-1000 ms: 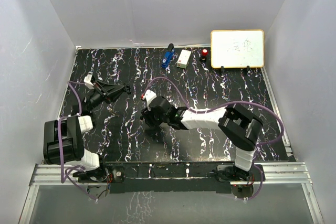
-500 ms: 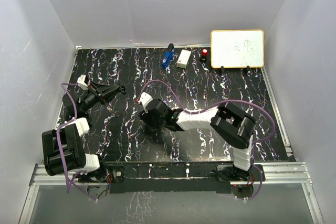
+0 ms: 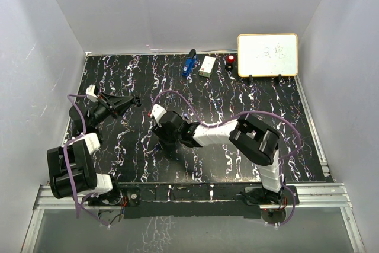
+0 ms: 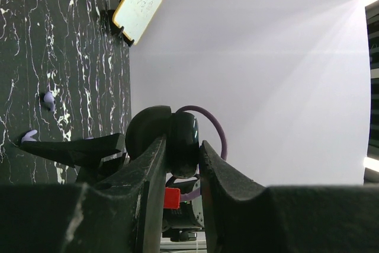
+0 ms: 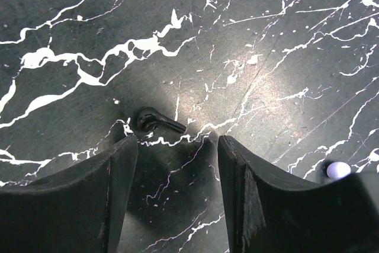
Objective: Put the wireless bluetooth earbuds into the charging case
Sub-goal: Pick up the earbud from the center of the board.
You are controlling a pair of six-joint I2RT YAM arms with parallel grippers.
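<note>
Right gripper point(image 5: 177, 146): fingers point(image 5: 118, 188) released and standing apart, pointed down at the black, white-veined marble-pattern tabletop point(image 5: 266, 39), left of its centre and toward the near edge. A small black bean-shaped plastic earbud point(image 5: 157, 121) lies flat on the tabletop just ahead of the fingertips. It is clear of both fingers and sits nearer the one at the left of the wrist view than the other. It is not between the fingers.

Left gripper point(image 4: 182, 146): raised near the tabletop's left edge, fingers clenched on a black rounded plastic charging case point(image 4: 185, 131). Whether the case stands open cannot be told.

Two lavender-purple plastic earbuds point(image 4: 48, 99) lie on the tabletop beyond the left gripper, apart from each other and untouched.
</note>
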